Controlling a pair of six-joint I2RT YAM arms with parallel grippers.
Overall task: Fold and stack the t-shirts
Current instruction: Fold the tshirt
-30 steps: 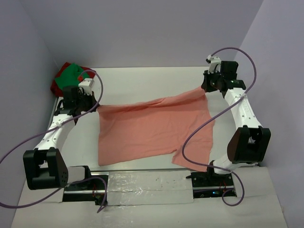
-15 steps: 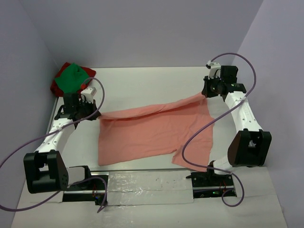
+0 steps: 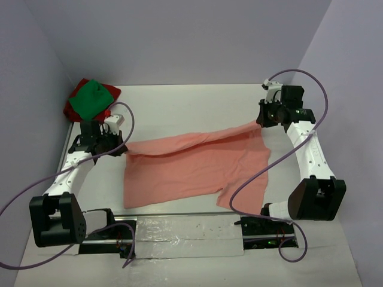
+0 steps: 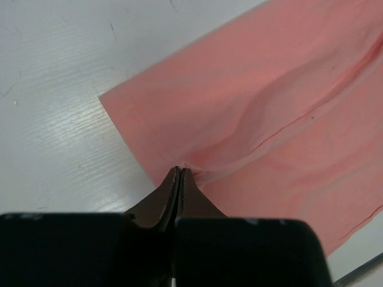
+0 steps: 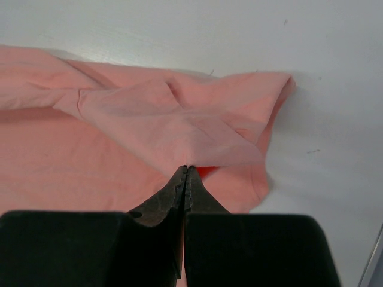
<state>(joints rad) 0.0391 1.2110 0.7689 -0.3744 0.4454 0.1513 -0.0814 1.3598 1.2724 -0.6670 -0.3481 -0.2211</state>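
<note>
Since a second ago, the left arm has drawn back toward the near edge of the table [image 3: 179, 98], uncovering the green t-shirt [image 3: 90, 100]. The pink shirt's lifted far edge has sunk lower.

Top view: a salmon-pink t-shirt [image 3: 191, 170] lies spread across the middle of the white table. Its far edge is stretched in a band between the left gripper [image 3: 122, 149], near the left edge, and the right gripper [image 3: 260, 122], toward the far right corner. The green t-shirt sits on a dark red t-shirt [image 3: 112, 92] in the far left corner, apart from the pink one.

Left wrist view: the left gripper [image 4: 179, 173] has its jaws pressed together on a ridge of the salmon-pink t-shirt [image 4: 269, 89], just beside a corner of the cloth. Bare table [image 4: 54, 89] is at the left.

Right wrist view: the right gripper [image 5: 187, 170] is clamped on a peak of the salmon-pink t-shirt [image 5: 90, 155], where a folded layer is drawn up to its tips. Bare table [image 5: 239, 36] lies beyond.
</note>
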